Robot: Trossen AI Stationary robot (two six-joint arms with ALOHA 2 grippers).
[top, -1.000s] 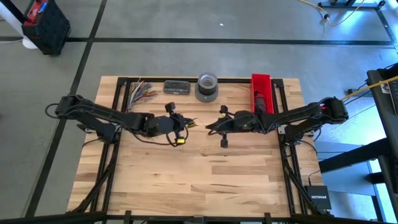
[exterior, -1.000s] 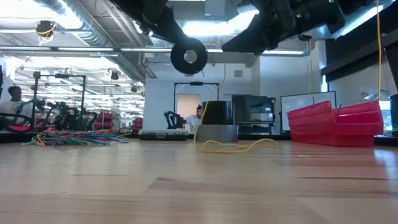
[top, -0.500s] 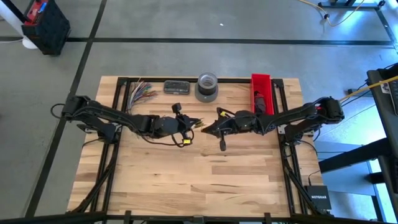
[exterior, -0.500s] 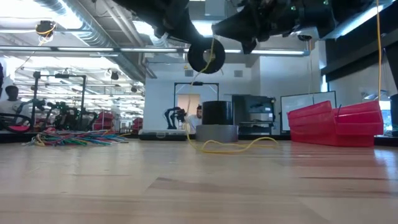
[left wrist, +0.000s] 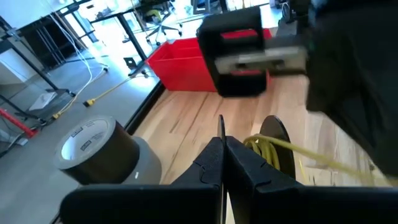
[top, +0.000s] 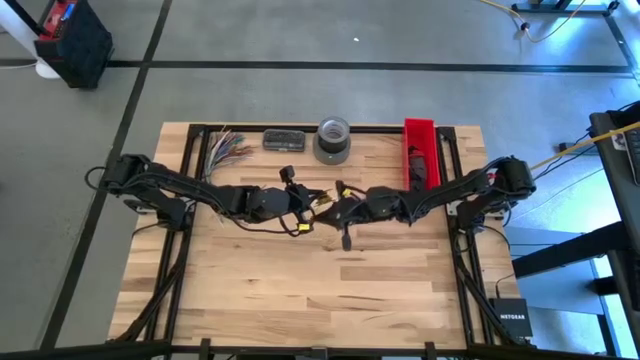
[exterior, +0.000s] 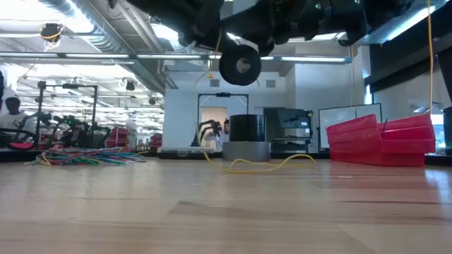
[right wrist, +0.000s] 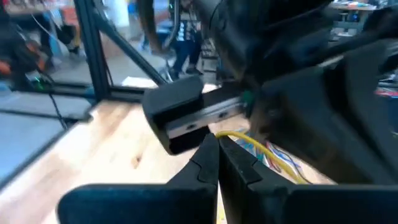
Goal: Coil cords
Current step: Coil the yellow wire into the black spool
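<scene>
The cords show as a round black bundle with a yellow strand on it. The bundle hangs high over the mid-table. Another stretch of yellow strand lies slack on the wood below. My left gripper and my right gripper meet tip to tip over the table's middle, both shut. In the left wrist view the bundle sits just past my left gripper. In the right wrist view the yellow strand starts at my right gripper. My left gripper pinches a thin black strip between its shut fingertips, coming nearly level from the table's left. The bundle hangs clear of the table right beside them. Whether the strip is part of the bundle I cannot tell. My right gripper pinches the yellow strand at its fingertips, coming nearly level from the table's right. The strand runs off sideways from the tips toward the bundle, clear of the table there.
At the far edge stand a grey tape roll, a red bin, a dark flat box and a fan of multicoloured wires. The near half of the wooden table is bare wood.
My left gripper has carried the bundle a little toward the table's right edge and slightly down. My right gripper has gone toward the table's left edge, tipping nearer to level, until the two sets of fingertips nearly meet. Both stayed shut.
</scene>
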